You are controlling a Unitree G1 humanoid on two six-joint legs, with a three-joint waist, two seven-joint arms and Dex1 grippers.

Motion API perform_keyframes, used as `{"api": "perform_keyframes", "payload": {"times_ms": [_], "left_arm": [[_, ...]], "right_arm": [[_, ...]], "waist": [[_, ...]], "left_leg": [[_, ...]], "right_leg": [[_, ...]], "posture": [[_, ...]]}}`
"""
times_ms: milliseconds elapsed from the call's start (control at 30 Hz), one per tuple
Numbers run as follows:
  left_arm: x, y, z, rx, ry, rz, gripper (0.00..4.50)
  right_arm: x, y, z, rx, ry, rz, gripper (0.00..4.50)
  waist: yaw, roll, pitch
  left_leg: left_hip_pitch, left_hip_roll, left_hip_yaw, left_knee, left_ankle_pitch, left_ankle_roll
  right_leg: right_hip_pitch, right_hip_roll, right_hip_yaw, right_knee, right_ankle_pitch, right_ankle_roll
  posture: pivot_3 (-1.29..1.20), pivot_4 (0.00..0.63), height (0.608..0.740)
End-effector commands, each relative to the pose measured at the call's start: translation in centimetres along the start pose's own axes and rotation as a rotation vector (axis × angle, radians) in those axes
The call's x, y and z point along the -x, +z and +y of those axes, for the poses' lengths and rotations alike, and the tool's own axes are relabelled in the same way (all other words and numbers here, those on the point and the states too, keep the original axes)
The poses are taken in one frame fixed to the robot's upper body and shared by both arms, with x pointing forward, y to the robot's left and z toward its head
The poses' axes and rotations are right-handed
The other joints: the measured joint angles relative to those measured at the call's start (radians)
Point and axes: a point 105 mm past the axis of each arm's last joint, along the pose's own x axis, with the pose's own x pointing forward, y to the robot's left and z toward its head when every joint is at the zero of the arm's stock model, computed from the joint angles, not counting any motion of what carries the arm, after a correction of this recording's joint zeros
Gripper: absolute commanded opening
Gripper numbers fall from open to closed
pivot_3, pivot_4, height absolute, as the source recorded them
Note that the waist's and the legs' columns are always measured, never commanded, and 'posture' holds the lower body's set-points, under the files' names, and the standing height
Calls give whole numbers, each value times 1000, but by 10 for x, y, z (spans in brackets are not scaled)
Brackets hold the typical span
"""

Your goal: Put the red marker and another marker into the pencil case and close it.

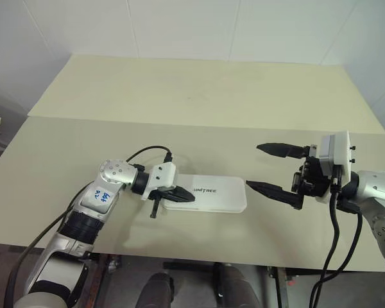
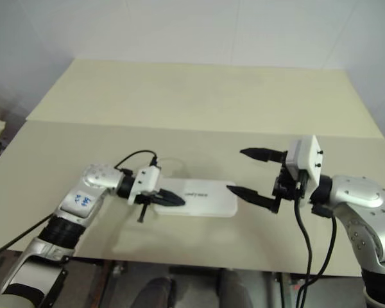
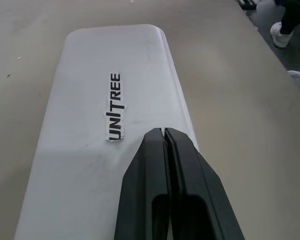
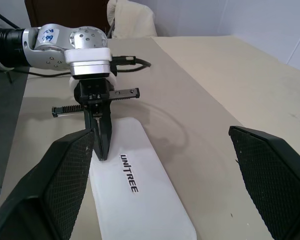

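**Pressing the lid shut**

A pale cream table (image 1: 199,90) runs up to a white wall, bare but for the pencil case (image 1: 212,194), which lies flat near the front edge with its lid down and the UNITREE lettering up. My left gripper (image 1: 181,196) has its fingers pressed together, tips on or just above the lid at its left end. I would push straight down — not sideways, or the case may slide. My right gripper (image 1: 272,168) hangs just off the case's right end, fingers wide apart and holding nothing; it could brace that end. With the lid down I cannot tell what is inside — neither marker is on the table.
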Motion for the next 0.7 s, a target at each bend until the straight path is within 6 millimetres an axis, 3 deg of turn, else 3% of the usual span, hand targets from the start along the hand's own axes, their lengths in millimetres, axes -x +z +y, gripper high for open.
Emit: {"api": "perform_keyframes", "payload": {"times_ms": [33,233,300,433,667,700], "left_arm": [[23,29,13,9,133,-167,13],[70,35,17,-8,283,-238,13],[81,35,15,-27,308,-242,697],[125,40,13,-83,396,-258,1974],[141,47,12,-90,425,-268,4368],[143,45,12,-87,426,-264,4457]], "right_arm": [[1,3,-4,29,-1,-18,4500],[11,-6,-17,37,-23,9,4500],[17,-10,-21,47,-38,20,4500],[36,-22,-32,70,-109,76,4500],[59,-25,-35,119,-123,141,4500],[59,-24,-34,120,-123,137,4500]], "waist": [[-2,0,0],[-2,0,0],[-1,0,0],[0,0,0],[0,0,0],[0,0,0]], "left_leg": [[0,0,0,0,0,0],[-1,0,0,-1,0,0],[-1,0,0,-1,0,0],[-1,0,0,-1,0,0],[-1,0,1,-1,0,0],[-1,0,1,-1,0,0]], "right_leg": [[0,0,0,0,0,0],[-2,0,0,0,0,0],[-2,0,0,0,0,0],[-2,0,-1,-1,0,-1],[-2,-1,0,-1,0,0],[-2,-1,0,-1,0,0]], "posture": [[0,150,740],[0,150,740],[0,150,740],[0,150,740],[0,150,740],[0,150,740]]}}
